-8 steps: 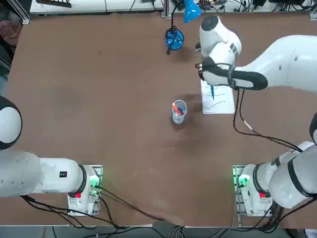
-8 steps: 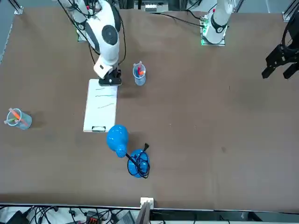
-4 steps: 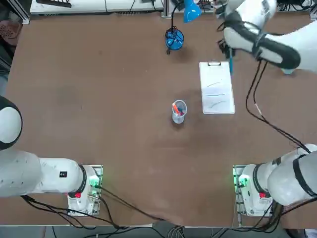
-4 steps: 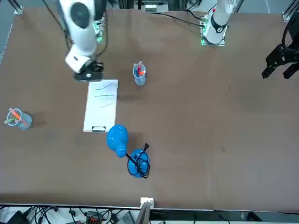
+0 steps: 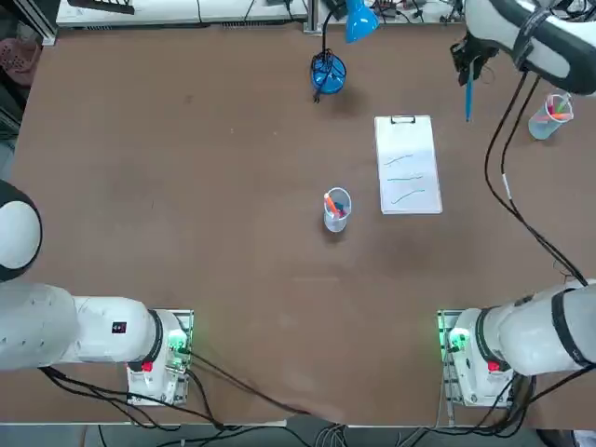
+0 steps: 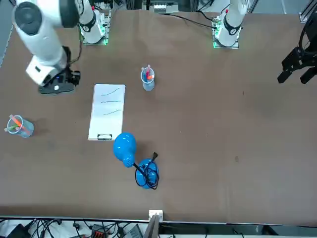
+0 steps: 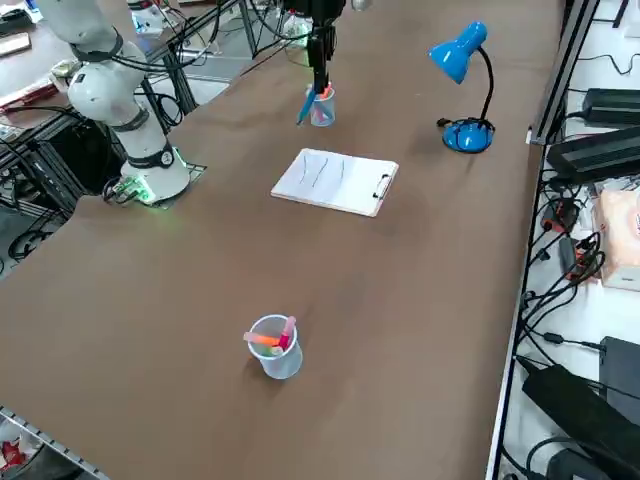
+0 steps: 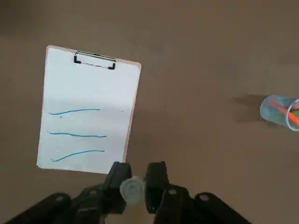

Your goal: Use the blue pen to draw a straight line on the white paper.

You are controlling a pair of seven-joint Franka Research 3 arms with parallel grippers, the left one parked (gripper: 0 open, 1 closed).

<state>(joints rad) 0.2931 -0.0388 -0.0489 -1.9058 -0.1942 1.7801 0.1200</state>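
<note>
- Right gripper (image 5: 468, 73) raised above the counter (image 5: 186, 186), between paper (image 5: 408, 165) and right cup (image 5: 549, 115).
- Fingers pinching the blue pen (image 5: 468, 98), tip downward.

Both arms are glossy white with rounded shells and black bands at the joints. Each stands on a white base (image 5: 475, 358) with a metal plate, lit green, with a red spot. Black cables trail from them. The right gripper (image 8: 135, 179) has black fingers.

right arm (image 5: 540, 37) cut off by top edge
</note>
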